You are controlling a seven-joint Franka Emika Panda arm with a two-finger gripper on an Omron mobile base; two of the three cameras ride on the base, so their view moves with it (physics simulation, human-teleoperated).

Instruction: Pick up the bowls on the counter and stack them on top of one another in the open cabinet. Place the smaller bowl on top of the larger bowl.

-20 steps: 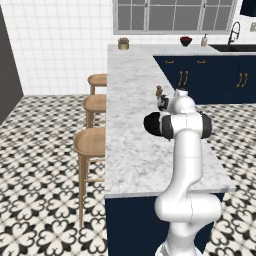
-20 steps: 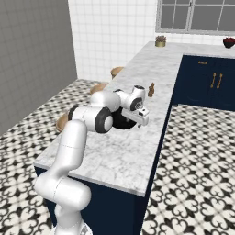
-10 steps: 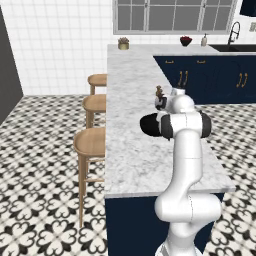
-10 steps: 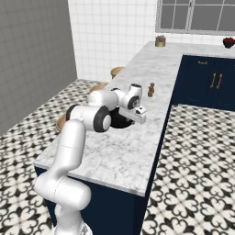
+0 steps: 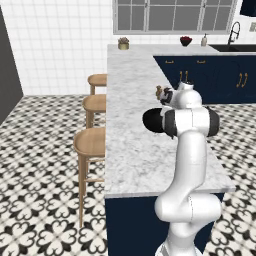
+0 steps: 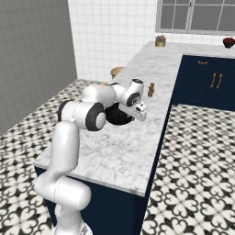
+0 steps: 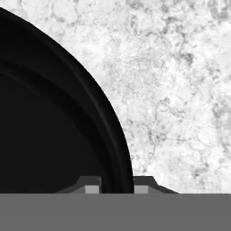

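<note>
Just above the counter (image 5: 135, 150), the tool (image 7: 116, 187) grips a black bowl's (image 7: 49, 135) rim.

3 round wooden stools (image 5: 96, 142) stand in a row on the black-and-white patterned floor (image 5: 35, 175). A small potted plant (image 5: 123, 43) and a dark red bowl (image 5: 186, 40) sit below the window (image 5: 175, 15). A faucet (image 5: 234, 34) rises at far right.
</note>
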